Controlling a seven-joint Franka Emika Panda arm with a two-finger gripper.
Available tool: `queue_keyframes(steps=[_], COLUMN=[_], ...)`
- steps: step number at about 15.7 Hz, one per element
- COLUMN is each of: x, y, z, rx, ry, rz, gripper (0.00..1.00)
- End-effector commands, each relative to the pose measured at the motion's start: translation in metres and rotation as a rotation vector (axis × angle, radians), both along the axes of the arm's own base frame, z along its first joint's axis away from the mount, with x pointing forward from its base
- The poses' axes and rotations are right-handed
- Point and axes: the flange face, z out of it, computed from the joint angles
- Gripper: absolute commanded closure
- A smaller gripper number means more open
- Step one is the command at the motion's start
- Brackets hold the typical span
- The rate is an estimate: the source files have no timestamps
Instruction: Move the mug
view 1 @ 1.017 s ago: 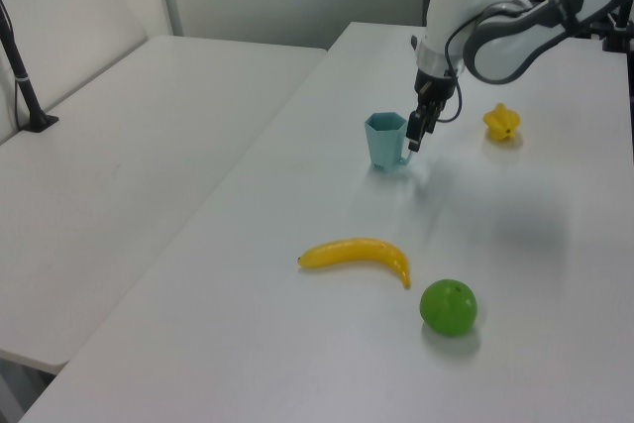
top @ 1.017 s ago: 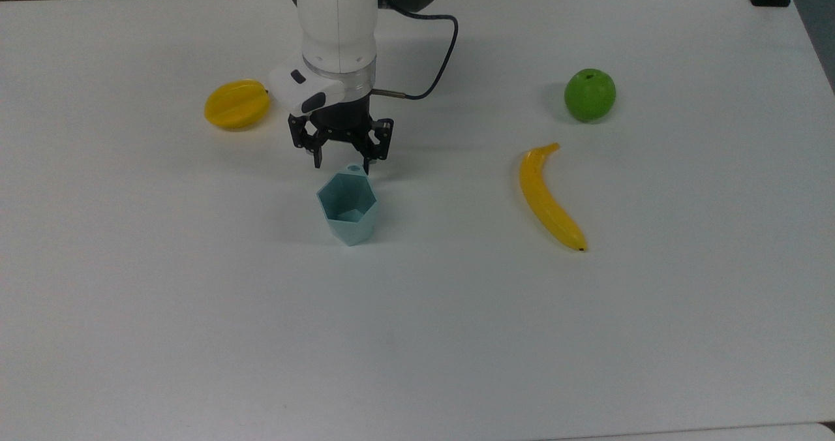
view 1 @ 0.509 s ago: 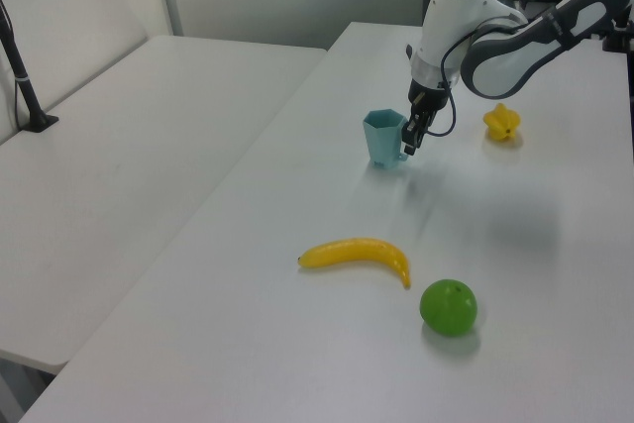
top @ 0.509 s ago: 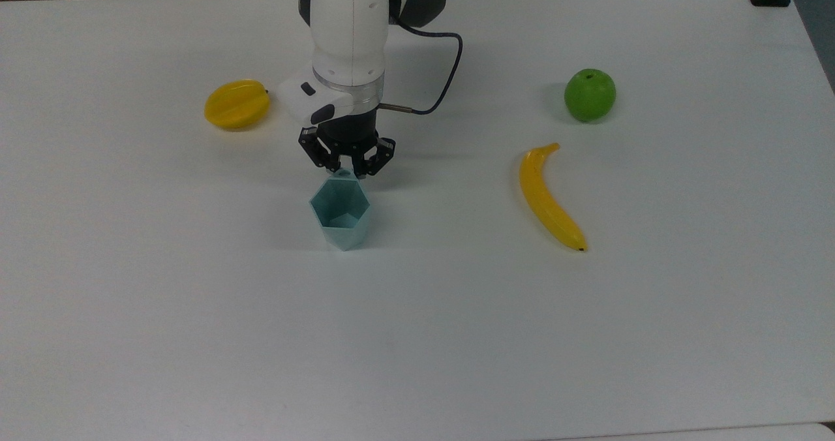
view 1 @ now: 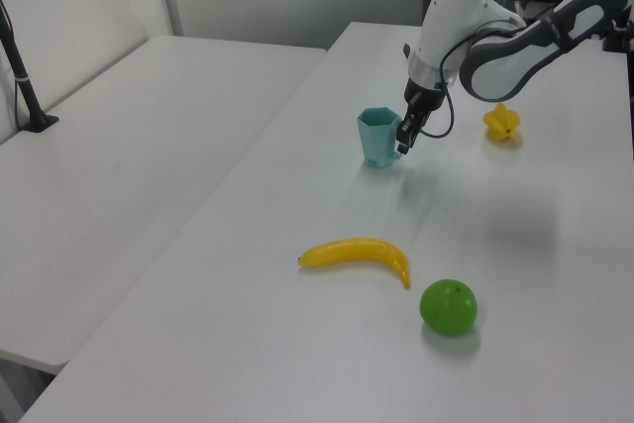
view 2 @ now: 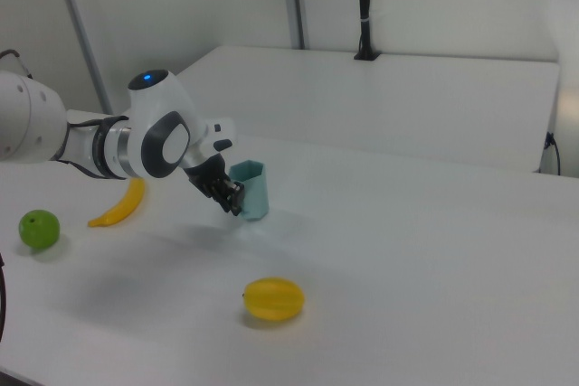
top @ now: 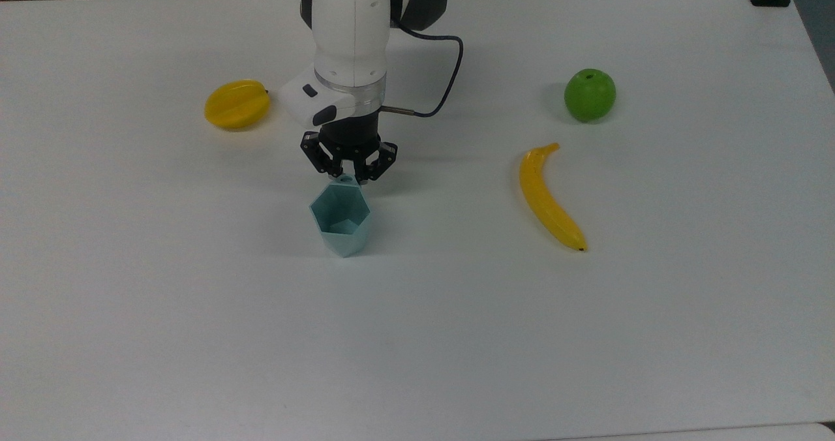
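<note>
A white table (top: pixel 417 336) is seen from above, with a robot arm reaching down over its far middle part. A small pale teal mug (top: pixel 340 219) with a six-sided rim is placed upright on the table, a little left of centre in the top view. Its small tab handle is turned toward the far side, toward the arm. The gripper (top: pixel 348 175) is lowered onto that handle, and its black fingers are drawn together around the tab, so the handle appears to be clamped between them. In the left view the mug (view 1: pixel 379 137) is seen standing on the table with the gripper (view 1: pixel 404 141) pressed against its right side. In the right view the gripper (view 2: pixel 234 202) is set against the left side of the mug (view 2: pixel 251 190).

A yellow star-shaped fruit (top: pixel 237 104) is placed to the far left of the mug in the top view, well apart from it. A banana (top: pixel 548 197) is laid well to the right of the mug, with its curved length running from far to near. A green apple (top: pixel 590 94) is set just beyond the banana's far end, apart from it. A dark cable (top: pixel 438 76) is looped from the arm's wrist on its right side in the top view.
</note>
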Motion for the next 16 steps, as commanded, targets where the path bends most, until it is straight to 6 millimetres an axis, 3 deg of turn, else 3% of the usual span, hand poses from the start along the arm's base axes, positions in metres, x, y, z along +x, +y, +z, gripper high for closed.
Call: queue_keyframes(steps=[1,3,5,7,9,14,15,16], x=[-0.029,-0.051,-0.079,-0.106,-0.122,-0.133,-0.134,-0.135], y=[0.010,0.008,0.009,0.008,0.025,0.039,0.039,0.038], z=[0.046,0.071,0.078,0.067,0.045,0.019,0.016,0.014], rx=[-0.018,-0.037,-0.049,-0.054,-0.062,-0.062,-0.063,-0.067], ry=[0.050,0.111,0.153,0.184,0.227,0.245,0.257,0.273], rz=[-0.012,-0.023,-0.022,-0.016,0.019,0.037,0.031,0.027], gripper=[0.92,0.92,0.87,0.84,0.84,0.84,0.73,0.50])
